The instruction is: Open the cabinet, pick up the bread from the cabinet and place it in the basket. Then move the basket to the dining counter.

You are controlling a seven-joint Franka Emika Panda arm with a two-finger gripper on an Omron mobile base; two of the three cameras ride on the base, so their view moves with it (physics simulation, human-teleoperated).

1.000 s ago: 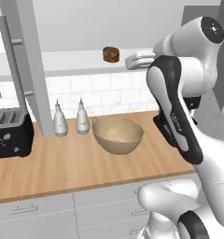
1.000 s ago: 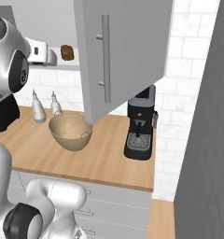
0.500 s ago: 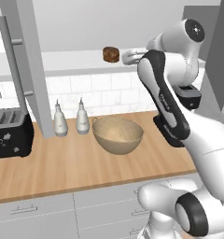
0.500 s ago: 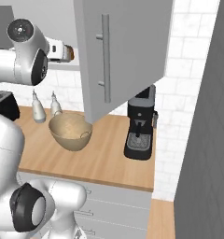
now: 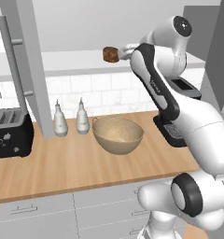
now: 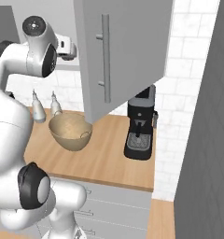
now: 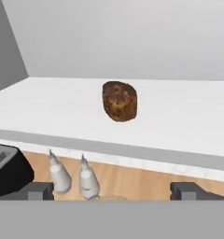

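Note:
The bread (image 7: pixel 119 101) is a small dark brown chunk lying on the white shelf (image 7: pixel 188 116) of the open cabinet (image 5: pixel 26 70). My gripper (image 7: pixel 113 191) is open, its fingertips (image 7: pixel 39 190) spread wide and level with the shelf's front edge, a short way from the bread. In the left base view the gripper (image 5: pixel 122 50) hangs just right of the bread (image 5: pixel 110 54). The tan basket (image 5: pixel 117 135) stands on the wooden worktop below, and its rim (image 6: pixel 69 133) also shows in the right base view. The dining counter is out of view.
The right cabinet door (image 6: pixel 128 51) swings out over the worktop. A black toaster (image 5: pixel 9 133) stands at the left and two white bottles (image 5: pixel 60 121) behind the basket. A black coffee machine (image 6: pixel 141 123) is at the right by the tiled wall.
The arm has lifted and swung its hand left, closer to the bread on the shelf. The jaws stayed open and the bread has not moved.

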